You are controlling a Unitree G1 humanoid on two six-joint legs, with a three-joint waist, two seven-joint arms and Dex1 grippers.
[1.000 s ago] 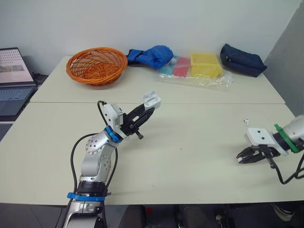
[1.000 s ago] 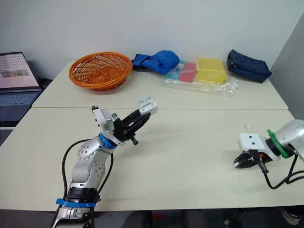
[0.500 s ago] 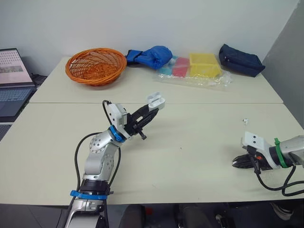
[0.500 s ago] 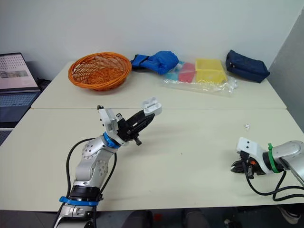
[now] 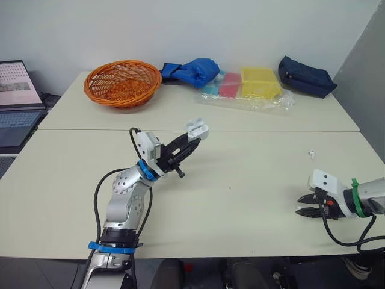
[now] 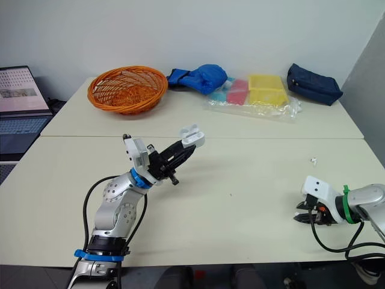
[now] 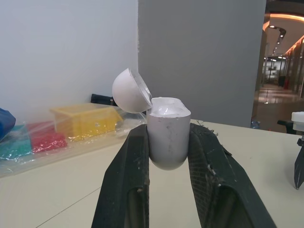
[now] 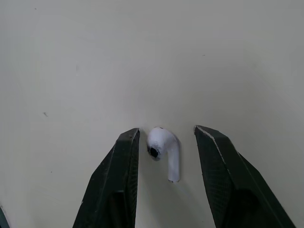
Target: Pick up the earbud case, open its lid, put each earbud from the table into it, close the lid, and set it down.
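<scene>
White earbud case (image 7: 167, 142), lid already open, is pinched in the left gripper (image 5: 191, 136) above the table; right gripper (image 8: 166, 135) is spread astride one earbud (image 8: 164, 148) on the table, second earbud (image 5: 311, 154) nearby, so loading, closing and set-down are left.

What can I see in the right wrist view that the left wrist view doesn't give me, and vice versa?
Right wrist view: a small white earbud lying on the cream table between the right gripper's open black fingers, not yet gripped. Left wrist view: the white earbud case, its lid flipped open, clamped between the left gripper's fingers, with a yellow plastic box behind. Shared: the cream table top and a pair of black fingers.
</scene>
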